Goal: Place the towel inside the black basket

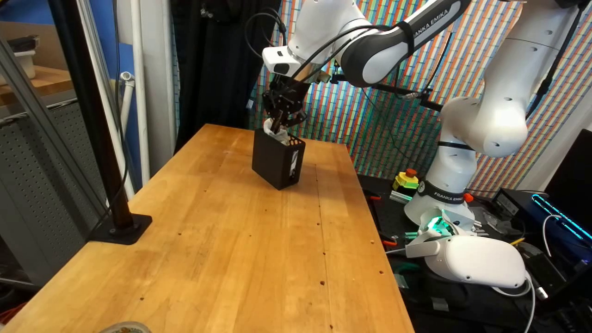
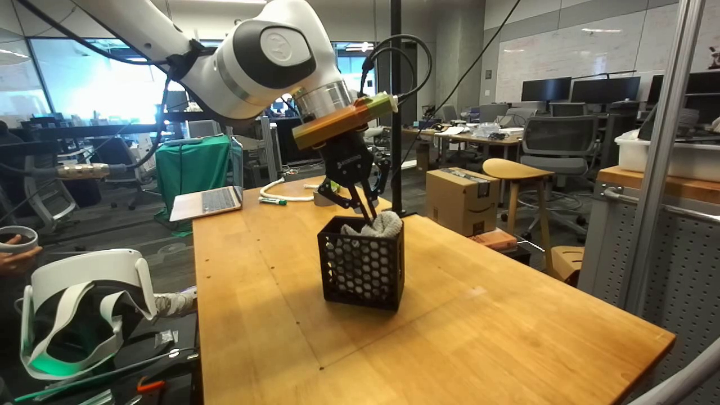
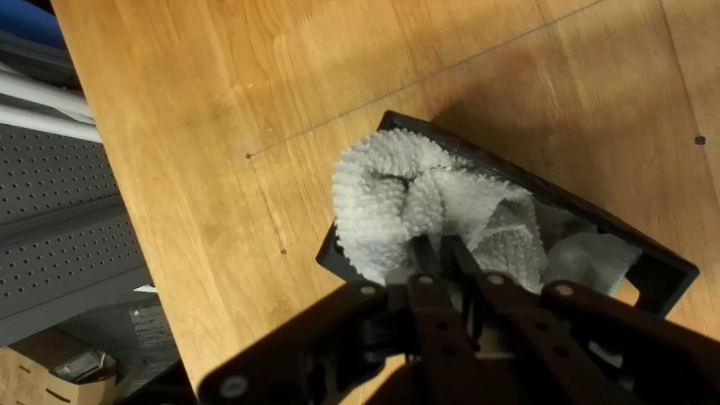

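On the tan wooden table [image 2: 461, 337], a black end effector [image 2: 371, 220] pinches the cream-white cloth towel [image 3: 455, 197] mostly inside the boxy black basket [image 1: 272, 159]; placing seems ready for release.

Wrist view: hand [image 3: 439, 245] hides near rim of black basket [image 3: 557, 199], fingertips lost in towel [image 3: 377, 205], links blurred. In an exterior view: basket hides towel's lower part; white patch [image 1: 294, 163] too small to read; round thing [image 1: 126, 329] cut by bottom edge. In an exterior view: mug [image 2: 18, 239] cut at left edge.
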### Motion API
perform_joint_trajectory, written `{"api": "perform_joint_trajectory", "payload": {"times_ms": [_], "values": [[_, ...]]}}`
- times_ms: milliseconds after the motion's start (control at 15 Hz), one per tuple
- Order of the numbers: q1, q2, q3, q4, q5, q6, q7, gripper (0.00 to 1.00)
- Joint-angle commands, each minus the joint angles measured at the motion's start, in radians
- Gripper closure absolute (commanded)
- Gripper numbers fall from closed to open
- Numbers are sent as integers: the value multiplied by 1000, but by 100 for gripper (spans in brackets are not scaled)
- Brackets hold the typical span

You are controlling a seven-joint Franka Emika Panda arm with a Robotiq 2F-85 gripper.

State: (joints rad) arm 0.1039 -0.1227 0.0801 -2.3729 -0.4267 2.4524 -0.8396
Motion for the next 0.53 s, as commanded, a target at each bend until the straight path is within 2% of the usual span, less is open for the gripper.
{"api": "perform_joint_trajectory", "payload": {"times_ms": [0,467], "values": [[-5,-5,-11,4,31,-25,-9,88],[-1,60,-19,24,128,-51,-41,88]]}}
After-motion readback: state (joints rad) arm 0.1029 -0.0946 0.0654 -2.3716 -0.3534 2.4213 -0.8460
